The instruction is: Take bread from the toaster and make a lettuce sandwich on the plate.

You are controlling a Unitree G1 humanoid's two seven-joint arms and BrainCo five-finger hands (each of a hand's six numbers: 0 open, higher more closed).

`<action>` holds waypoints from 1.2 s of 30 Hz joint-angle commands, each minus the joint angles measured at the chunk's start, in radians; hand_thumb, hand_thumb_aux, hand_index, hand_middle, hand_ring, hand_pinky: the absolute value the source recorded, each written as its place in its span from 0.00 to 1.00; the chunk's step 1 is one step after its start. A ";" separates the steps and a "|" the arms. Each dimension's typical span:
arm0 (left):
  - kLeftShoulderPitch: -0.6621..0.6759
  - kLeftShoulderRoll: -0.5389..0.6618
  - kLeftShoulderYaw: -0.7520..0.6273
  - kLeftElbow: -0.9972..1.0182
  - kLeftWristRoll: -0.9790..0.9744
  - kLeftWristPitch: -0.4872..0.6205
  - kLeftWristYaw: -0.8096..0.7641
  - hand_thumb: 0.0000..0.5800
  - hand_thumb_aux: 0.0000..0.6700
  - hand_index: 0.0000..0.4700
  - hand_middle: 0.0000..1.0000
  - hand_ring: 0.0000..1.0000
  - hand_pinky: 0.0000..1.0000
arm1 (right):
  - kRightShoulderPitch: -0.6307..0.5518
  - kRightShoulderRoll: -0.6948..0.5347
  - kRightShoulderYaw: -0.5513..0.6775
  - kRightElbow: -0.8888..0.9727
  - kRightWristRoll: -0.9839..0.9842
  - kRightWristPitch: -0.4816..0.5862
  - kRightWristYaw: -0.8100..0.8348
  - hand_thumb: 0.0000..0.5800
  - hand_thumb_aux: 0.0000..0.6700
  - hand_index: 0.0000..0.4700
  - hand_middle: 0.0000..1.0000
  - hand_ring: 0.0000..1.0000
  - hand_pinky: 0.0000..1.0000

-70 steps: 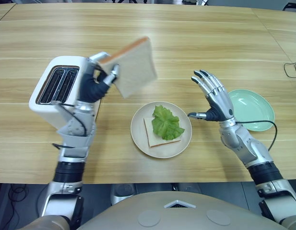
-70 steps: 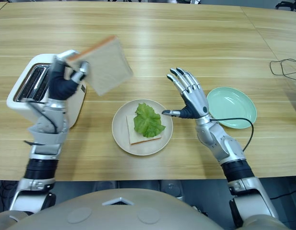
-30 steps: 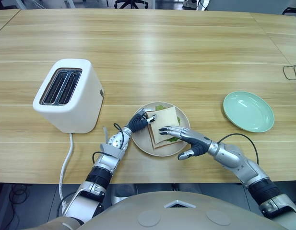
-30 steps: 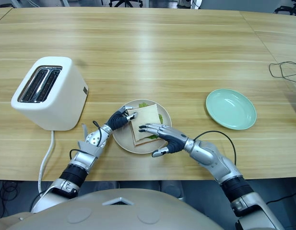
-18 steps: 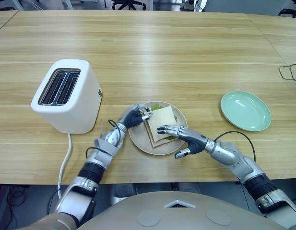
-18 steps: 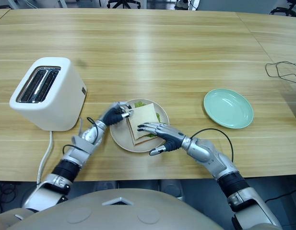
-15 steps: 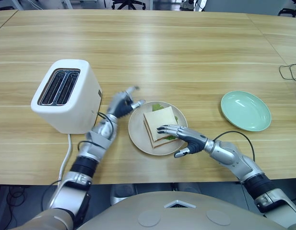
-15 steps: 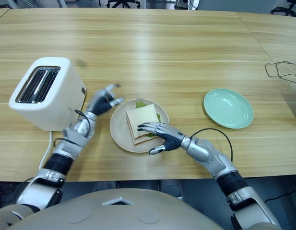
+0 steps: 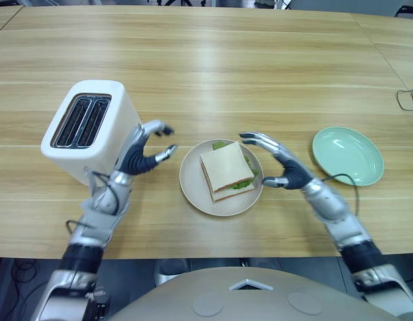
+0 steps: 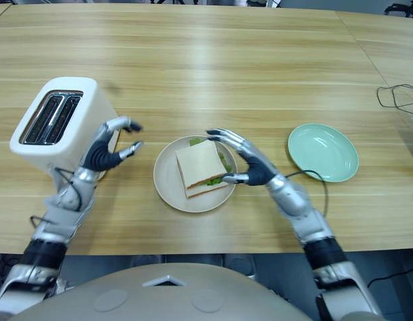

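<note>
**Wooden tabletop: sandwich on the beige plate, both hands holding nothing**

Light wooden planks form the tabletop (image 9: 260, 60), which runs from the left edge to the right edge of both views.

1. Toaster. A white toaster (image 9: 86, 127) stands upright at the left side of the tabletop. Its two dark slots face upward.

2. Plate and sandwich. A round beige plate (image 9: 193, 194) sits near the middle of the tabletop, to the right of the toaster and apart from it. On it lies the sandwich (image 9: 223, 168): one bread slice at the bottom, one on top, stacked roughly square to each other. Green lettuce (image 9: 250, 179) shows between the slices along the right and far edges.

3. Left hand. The left hand (image 9: 144, 152) hangs between the toaster and the beige plate, just beside the toaster's right face. Its fingers are spread and loosely curved around nothing. Contact with the toaster cannot be determined.

4. Right hand. The right hand (image 10: 253, 166) is at the right rim of the beige plate. Its fingers are spread, with the fingertips extending over the far right corner of the sandwich. It grasps nothing. It is not touching the bread.

5. Other items. A pale green plate (image 9: 347, 155) lies to the right of the right hand. A dark cable (image 9: 408, 100) lies at the right edge of the tabletop.
</note>
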 commanded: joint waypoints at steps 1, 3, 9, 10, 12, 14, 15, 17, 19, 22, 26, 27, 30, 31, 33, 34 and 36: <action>0.085 0.055 0.009 -0.072 -0.155 -0.036 -0.148 1.00 1.00 0.98 1.00 1.00 1.00 | 0.063 -0.064 -0.023 0.008 0.071 -0.021 0.091 1.00 1.00 0.98 1.00 1.00 1.00; 0.156 0.094 -0.028 -0.108 -0.219 -0.036 -0.244 1.00 1.00 0.98 1.00 1.00 1.00 | 0.094 -0.096 -0.024 0.049 0.068 -0.029 0.131 1.00 1.00 0.98 1.00 1.00 1.00; 0.259 0.131 -0.150 -0.096 -0.115 -0.005 -0.423 1.00 1.00 0.98 1.00 1.00 1.00 | 0.165 -0.121 0.032 0.117 0.003 -0.025 0.228 1.00 1.00 0.98 1.00 1.00 1.00; 0.251 0.116 -0.165 -0.073 -0.064 0.002 -0.422 1.00 1.00 0.98 1.00 1.00 1.00 | 0.169 -0.114 0.040 0.119 -0.017 -0.018 0.233 1.00 1.00 0.98 1.00 1.00 1.00; 0.226 0.076 -0.189 -0.021 0.020 0.012 -0.403 1.00 1.00 0.98 1.00 1.00 1.00 | 0.163 -0.096 0.055 0.126 -0.063 -0.006 0.231 1.00 1.00 0.98 1.00 1.00 1.00; 0.198 0.031 -0.215 0.034 0.113 0.027 -0.368 1.00 1.00 0.98 1.00 1.00 1.00 | 0.146 -0.071 0.075 0.136 -0.112 0.001 0.227 1.00 1.00 0.98 1.00 1.00 1.00; 0.186 0.009 -0.227 0.059 0.156 0.032 -0.351 1.00 1.00 0.98 1.00 1.00 1.00 | 0.142 -0.059 0.084 0.136 -0.128 0.004 0.228 1.00 1.00 0.98 1.00 1.00 1.00; 0.170 -0.021 -0.241 0.089 0.200 0.034 -0.327 1.00 1.00 0.98 1.00 1.00 1.00 | 0.139 -0.044 0.099 0.139 -0.178 0.008 0.219 1.00 1.00 0.98 1.00 1.00 1.00; 0.151 -0.045 -0.255 0.107 0.232 0.035 -0.309 1.00 1.00 0.98 1.00 1.00 1.00 | 0.132 -0.030 0.116 0.150 -0.248 0.019 0.200 1.00 1.00 0.98 1.00 1.00 1.00; 0.117 -0.074 -0.275 0.143 0.287 0.042 -0.274 1.00 1.00 0.98 1.00 1.00 1.00 | 0.101 -0.003 0.150 0.185 -0.374 0.034 0.147 1.00 1.00 0.98 1.00 1.00 1.00; 0.046 -0.126 -0.277 0.210 0.359 0.071 -0.183 1.00 1.00 0.98 1.00 1.00 1.00 | 0.014 0.068 0.188 0.257 -0.507 0.065 0.024 1.00 1.00 0.98 1.00 1.00 1.00; 0.023 -0.139 -0.275 0.230 0.370 0.080 -0.158 1.00 1.00 0.98 1.00 1.00 1.00 | -0.013 0.085 0.193 0.280 -0.532 0.078 -0.009 1.00 1.00 0.98 1.00 1.00 1.00; -0.052 -0.176 -0.274 0.297 0.399 0.106 -0.091 1.00 1.00 0.98 1.00 1.00 1.00 | -0.103 0.136 0.204 0.367 -0.589 0.131 -0.115 1.00 1.00 0.98 1.00 1.00 1.00; -0.080 -0.188 -0.274 0.325 0.408 0.118 -0.069 1.00 1.00 0.98 1.00 1.00 1.00 | -0.135 0.153 0.210 0.403 -0.600 0.143 -0.142 1.00 1.00 0.98 1.00 1.00 1.00; -0.134 -0.210 -0.275 0.383 0.427 0.144 -0.023 1.00 1.00 0.98 1.00 1.00 1.00 | -0.195 0.184 0.223 0.472 -0.617 0.172 -0.188 1.00 1.00 0.98 1.00 1.00 1.00; -0.162 -0.218 -0.277 0.414 0.443 0.163 0.005 1.00 1.00 0.98 1.00 1.00 1.00 | -0.222 0.198 0.229 0.507 -0.624 0.187 -0.207 1.00 1.00 0.98 1.00 1.00 1.00; -0.214 -0.235 -0.283 0.469 0.460 0.184 0.045 1.00 1.00 0.98 1.00 1.00 1.00 | -0.270 0.227 0.240 0.568 -0.629 0.215 -0.231 1.00 1.00 0.98 1.00 1.00 1.00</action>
